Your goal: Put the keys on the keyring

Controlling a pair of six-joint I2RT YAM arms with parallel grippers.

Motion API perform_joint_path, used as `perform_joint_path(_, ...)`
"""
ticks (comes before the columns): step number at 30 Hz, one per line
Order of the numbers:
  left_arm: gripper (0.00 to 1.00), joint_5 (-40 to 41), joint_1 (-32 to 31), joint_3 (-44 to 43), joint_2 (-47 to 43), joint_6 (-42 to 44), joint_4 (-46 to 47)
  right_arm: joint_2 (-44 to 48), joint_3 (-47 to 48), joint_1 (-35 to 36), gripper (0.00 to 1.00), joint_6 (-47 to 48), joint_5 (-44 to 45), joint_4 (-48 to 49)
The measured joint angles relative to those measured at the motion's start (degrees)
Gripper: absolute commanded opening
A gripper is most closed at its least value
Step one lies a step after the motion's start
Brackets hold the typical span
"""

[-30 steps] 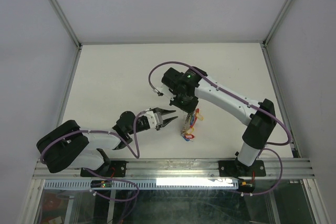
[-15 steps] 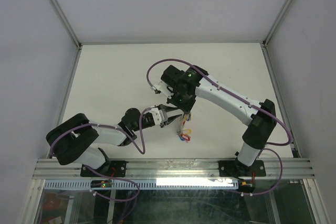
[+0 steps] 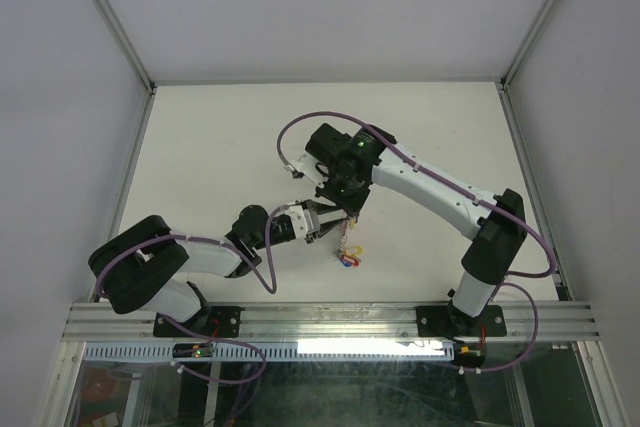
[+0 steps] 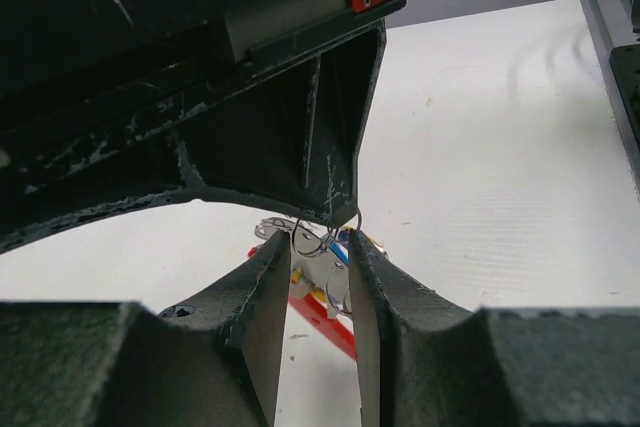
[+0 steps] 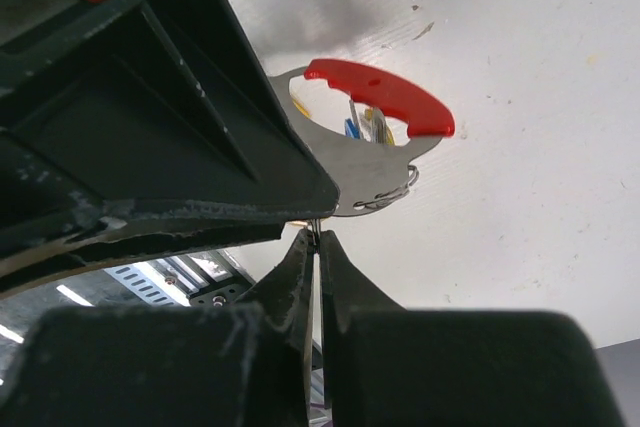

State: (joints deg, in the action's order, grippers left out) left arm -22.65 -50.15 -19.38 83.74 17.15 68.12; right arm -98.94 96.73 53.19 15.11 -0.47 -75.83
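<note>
The keyring (image 5: 385, 102), a red arc on a grey metal piece, hangs with the keys (image 5: 365, 127) just below my right gripper (image 5: 315, 235). That gripper is shut on a thin wire ring at the top of the bunch. From above, the bunch (image 3: 348, 255) dangles under the right gripper (image 3: 347, 215). My left gripper (image 3: 326, 223) comes in from the left, right beside it. In the left wrist view its jaws (image 4: 318, 247) stand a little apart around wire loops and key tags (image 4: 325, 259), with the keyring's red part (image 4: 325, 319) behind. The right gripper's black body fills the top of that view.
White table (image 3: 220, 147) inside a walled enclosure with metal corner posts. An aluminium rail (image 3: 330, 322) with both arm bases runs along the near edge. Purple cables loop off both arms, and the two wrists almost touch.
The left gripper has slid right and up to the right gripper. The hanging bunch has shifted a little left. Over the last half second almost nothing moves.
</note>
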Motion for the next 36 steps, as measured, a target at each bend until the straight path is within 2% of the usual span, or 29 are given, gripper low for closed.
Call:
perform_joint_path(4,0.26,0.0,0.0,-0.04,0.0,0.07,-0.13,0.0,-0.37,0.22,0.0,0.42,0.0,0.17)
perform_joint_path(7,0.22,0.0,0.0,-0.09,0.0,0.24,-0.31,0.0,-1.16,0.48,0.0,0.85,0.02,0.15)
perform_joint_path(25,0.21,-0.85,0.02,-0.63,-0.02,0.72,-2.89,0.04,-1.99,1.25,0.0,2.38,-0.44,0.33)
perform_joint_path(28,0.18,-1.44,0.02,-0.63,-0.02,0.74,-3.26,0.04,-1.99,1.31,0.0,2.58,-0.57,0.42)
perform_joint_path(36,0.0,-2.36,0.17,-1.14,-0.02,1.51,-4.31,0.09,-2.84,1.51,0.0,3.39,-0.92,0.7)
